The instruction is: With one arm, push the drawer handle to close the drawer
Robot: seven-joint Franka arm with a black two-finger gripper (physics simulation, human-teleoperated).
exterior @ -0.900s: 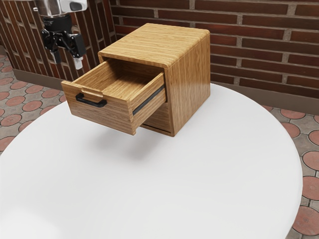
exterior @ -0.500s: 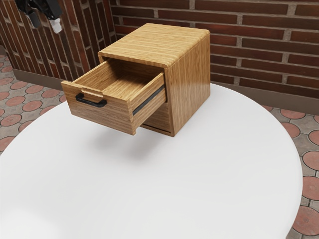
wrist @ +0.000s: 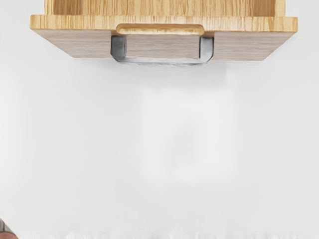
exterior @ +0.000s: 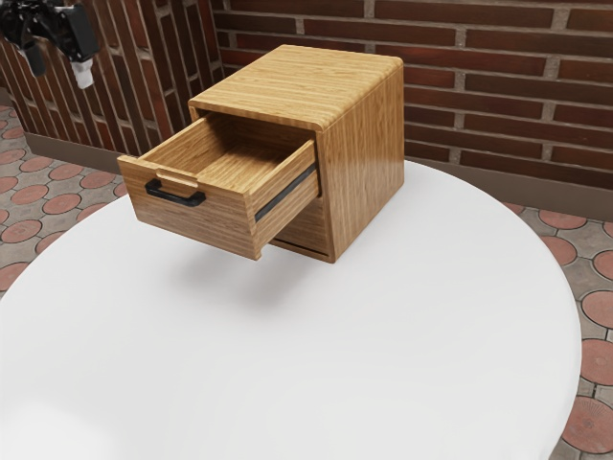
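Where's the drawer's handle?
The black handle is on the front of the pulled-out drawer, toward the exterior view's left, above the white table.

Free air between hand (exterior: 60, 74) and handle (wrist: 162, 60); drawer front (exterior: 192, 218) blocks beyond.

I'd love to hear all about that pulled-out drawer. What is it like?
The drawer looks like light-brown grained wood, box-shaped, with a flat front and a small raised lip at the middle of its top edge. Below that sits a dark, squared handle. A black strip runs along its visible side. It stands well open from the upper part of the cabinet, above the white table. The inside that shows is bare. The claw hangs apart from it.
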